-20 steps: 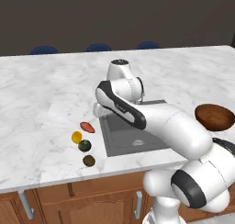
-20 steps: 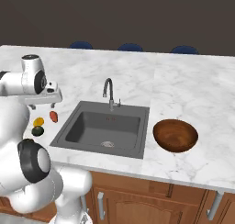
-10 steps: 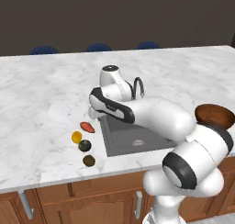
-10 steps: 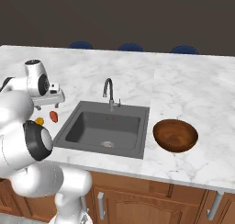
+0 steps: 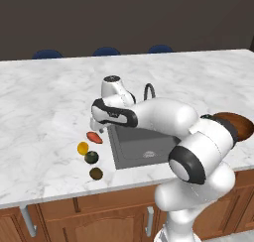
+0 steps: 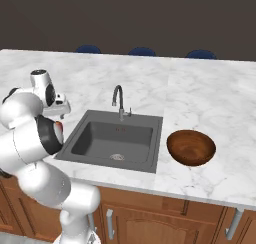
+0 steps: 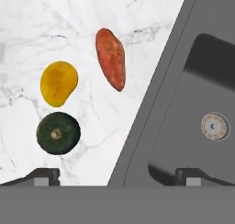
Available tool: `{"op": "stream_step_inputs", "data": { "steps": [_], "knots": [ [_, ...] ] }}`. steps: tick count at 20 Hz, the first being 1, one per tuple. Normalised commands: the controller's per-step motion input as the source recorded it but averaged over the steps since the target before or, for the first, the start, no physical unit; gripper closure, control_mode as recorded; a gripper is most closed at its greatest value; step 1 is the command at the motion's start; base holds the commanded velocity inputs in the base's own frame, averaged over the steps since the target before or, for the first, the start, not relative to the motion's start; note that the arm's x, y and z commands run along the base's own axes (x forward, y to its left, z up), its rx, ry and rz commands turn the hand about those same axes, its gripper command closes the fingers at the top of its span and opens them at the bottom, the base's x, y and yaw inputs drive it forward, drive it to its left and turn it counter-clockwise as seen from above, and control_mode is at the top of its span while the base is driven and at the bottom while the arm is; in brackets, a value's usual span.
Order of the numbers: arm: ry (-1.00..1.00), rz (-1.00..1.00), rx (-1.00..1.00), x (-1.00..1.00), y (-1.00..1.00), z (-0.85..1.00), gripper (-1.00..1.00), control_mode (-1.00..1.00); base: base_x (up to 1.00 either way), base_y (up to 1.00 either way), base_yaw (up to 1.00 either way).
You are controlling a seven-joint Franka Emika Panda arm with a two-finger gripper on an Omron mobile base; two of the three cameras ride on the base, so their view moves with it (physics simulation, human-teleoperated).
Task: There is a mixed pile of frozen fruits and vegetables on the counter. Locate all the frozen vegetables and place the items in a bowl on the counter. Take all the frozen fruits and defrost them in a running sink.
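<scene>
Marble counter [image 5: 44, 102] — dark recessed sink [image 6: 112, 140]

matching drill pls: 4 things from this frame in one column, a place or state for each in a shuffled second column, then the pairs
Things:
1. red-orange piece
2. olive-brown ball
3. bowl
4. gripper

Places or states:
A. empty, on the counter right of the sink
B. open, above the pile
C. pile piece nearest the counter's front edge
D. pile piece nearest the sink's rim

Pairs: 1-D, 2-C, 3-A, 4-B
</scene>
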Motion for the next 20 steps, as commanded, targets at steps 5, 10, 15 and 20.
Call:
{"op": "stream_step_inputs", "data": {
  "steps": [5, 10, 15, 20],
  "knots": [
    [0.00, 0.00, -0.02, 0.27, 0.21, -0.20, -1.00, -1.00, 0.00, 0.00, 0.00],
    [0.00, 0.00, -0.01, 0.24, 0.19, -0.21, -1.00, -1.00, 0.00, 0.00, 0.00],
    [0.00, 0.00, 0.00, 0.25, 0.14, -0.26, -1.00, -1.00, 0.00, 0.00, 0.00],
    [-0.01, 0.00, 0.00, 0.31, 0.04, -0.30, -1.00, -1.00, 0.00, 0.00, 0.00]
  ]
}}
